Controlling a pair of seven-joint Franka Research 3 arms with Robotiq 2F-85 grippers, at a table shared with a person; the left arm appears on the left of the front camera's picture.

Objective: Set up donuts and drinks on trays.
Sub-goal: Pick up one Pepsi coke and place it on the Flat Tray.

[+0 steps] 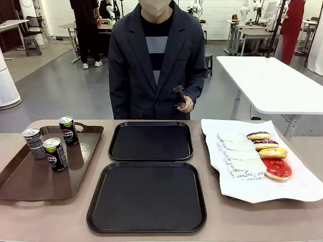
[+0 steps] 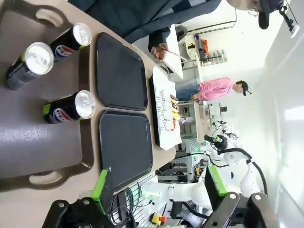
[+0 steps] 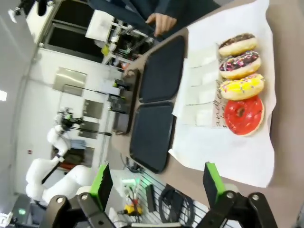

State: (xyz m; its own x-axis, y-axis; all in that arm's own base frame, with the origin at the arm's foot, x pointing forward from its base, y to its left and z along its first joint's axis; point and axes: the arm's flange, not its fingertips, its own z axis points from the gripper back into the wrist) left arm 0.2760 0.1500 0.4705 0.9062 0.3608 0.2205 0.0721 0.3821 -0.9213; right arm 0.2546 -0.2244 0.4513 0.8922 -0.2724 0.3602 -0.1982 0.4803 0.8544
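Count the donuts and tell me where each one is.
4, all in a row on the white paper: chocolate donut farthest from the robot, then sprinkled donut, yellow donut, and red donut nearest. None looks hidden.

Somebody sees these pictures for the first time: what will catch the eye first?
First the near black tray and the far black tray, both bare, in the middle. On the right, four donuts lie in a row on white paper, the red donut nearest the robot. On the left, three cans stand upright on a brown tray.
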